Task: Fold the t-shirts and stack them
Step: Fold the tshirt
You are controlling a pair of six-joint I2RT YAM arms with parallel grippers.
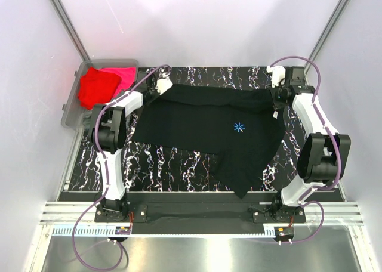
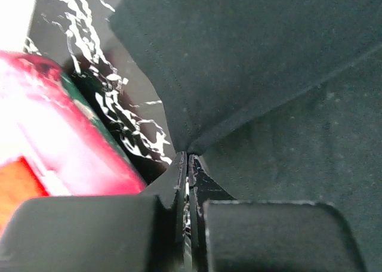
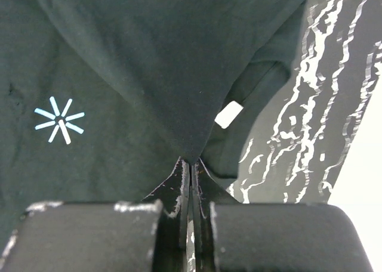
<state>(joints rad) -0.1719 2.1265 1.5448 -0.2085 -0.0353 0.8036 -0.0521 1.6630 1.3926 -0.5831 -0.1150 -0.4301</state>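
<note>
Black cloth takes up most of the scene: the black t-shirt (image 1: 203, 126) lies spread on the marbled table (image 1: 173, 164), chest up, with its small blue starburst print (image 1: 239, 127) right of centre. Both arms reach to its far edge. The left gripper (image 2: 186, 160) has its jaws pressed together on a pinch of the fabric at the far-left corner, and the right gripper (image 3: 190, 161) is clamped the same way on the far-right corner, just beside a white label (image 3: 228, 114).

By my reckoning the job has barely begun. The shirt is flat but not tidy (its near-right part trails off at a slant toward the near edge of the table), and I see a strip along the far side folded over toward the front, its free edge held between the two grips. No stack shows anywhere on the table.

Off to the far left sits a clear bin (image 1: 70, 114) holding a red t-shirt (image 1: 95, 88) and a pink t-shirt (image 1: 122, 75), both bunched rather than folded, so those look to be waiting their turn.

As for hindrances, the bin stands close beside the left arm's forearm, which leaves little room on that side, and the skewed near flap would likely make any fold toward the front come out crooked unless it is squared first.
</note>
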